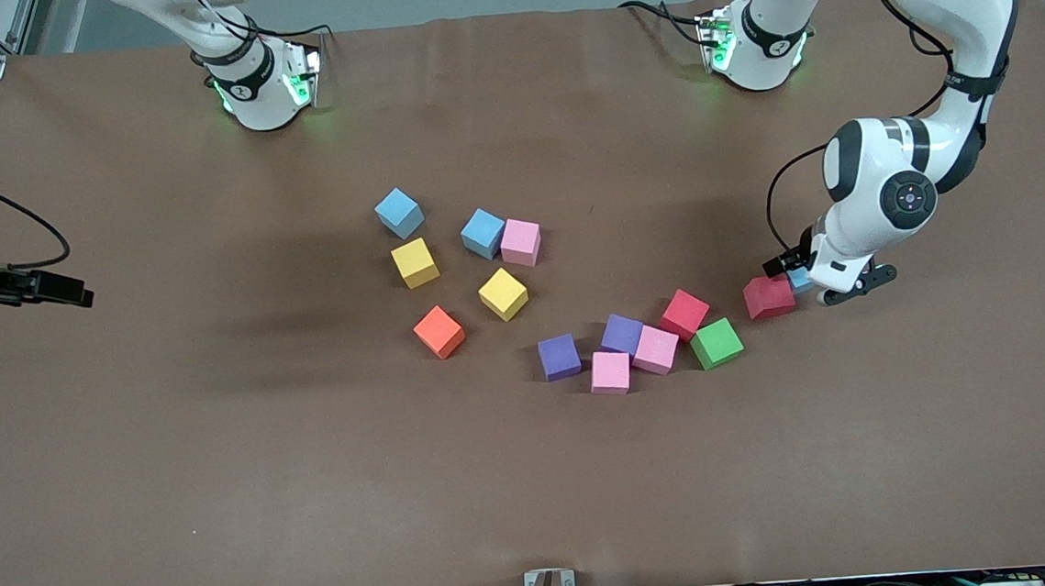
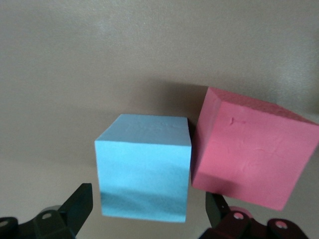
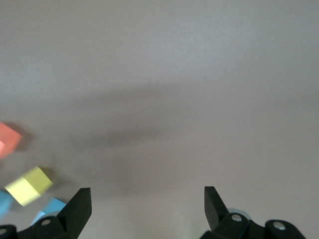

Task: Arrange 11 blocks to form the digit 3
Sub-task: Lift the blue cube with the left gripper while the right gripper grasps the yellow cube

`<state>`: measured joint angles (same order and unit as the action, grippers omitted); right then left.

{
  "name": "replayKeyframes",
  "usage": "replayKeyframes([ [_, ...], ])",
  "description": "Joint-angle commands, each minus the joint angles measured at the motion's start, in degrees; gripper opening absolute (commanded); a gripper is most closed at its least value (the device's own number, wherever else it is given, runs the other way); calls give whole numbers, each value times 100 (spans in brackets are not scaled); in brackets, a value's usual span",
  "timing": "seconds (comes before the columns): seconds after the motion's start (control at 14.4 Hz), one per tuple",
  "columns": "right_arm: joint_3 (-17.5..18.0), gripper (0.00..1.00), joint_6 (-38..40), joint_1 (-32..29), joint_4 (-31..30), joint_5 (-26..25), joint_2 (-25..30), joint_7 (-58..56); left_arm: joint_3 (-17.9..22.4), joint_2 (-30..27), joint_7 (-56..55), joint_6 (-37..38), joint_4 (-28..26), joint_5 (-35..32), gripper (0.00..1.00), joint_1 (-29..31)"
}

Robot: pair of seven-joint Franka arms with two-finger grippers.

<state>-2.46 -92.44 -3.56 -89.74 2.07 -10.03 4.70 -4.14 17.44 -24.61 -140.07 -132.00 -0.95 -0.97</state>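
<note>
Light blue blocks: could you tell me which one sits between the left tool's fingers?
The light blue block touching a red block, apart from the others.

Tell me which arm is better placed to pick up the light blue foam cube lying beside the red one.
The left. Its hand is low with open fingers straddling the light blue foam cube, beside the red foam cube. The right hand is moving open over bare table.

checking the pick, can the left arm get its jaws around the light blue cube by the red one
Probably yes: the left gripper is open with the light blue cube between its jaws. The red cube touches the cube's side and may crowd one jaw.
</note>
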Motion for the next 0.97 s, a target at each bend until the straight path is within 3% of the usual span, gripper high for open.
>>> replayKeyframes([
  [0.0, 53, 100, -186, 424, -105, 145, 19, 1205, -17, 110, -70, -239, 52, -37, 100, 18],
  [0.35, 62, 100, -633, 1401, -402, 145, -87, 3657, -17, 321, 0, -424, 333, -37, 100, 36],
  [0.42, 62, 100, -826, 1611, -595, 145, -87, 3975, -17, 330, 0, -424, 342, -37, 95, 36],
  [0.55, 62, 100, -1317, 1928, -929, 145, -96, 4589, -17, 321, 0, -424, 333, -37, 65, 27],
  [0.69, 62, 100, -1758, 2236, -1202, 145, -165, 5091, -17, 225, -17, -398, 316, -37, 43, -8],
  [0.9, 62, 100, -1865, 2413, -1405, 145, -245, 5612, -156, -301, -192, 13, 254, -37, 38, -245],
])
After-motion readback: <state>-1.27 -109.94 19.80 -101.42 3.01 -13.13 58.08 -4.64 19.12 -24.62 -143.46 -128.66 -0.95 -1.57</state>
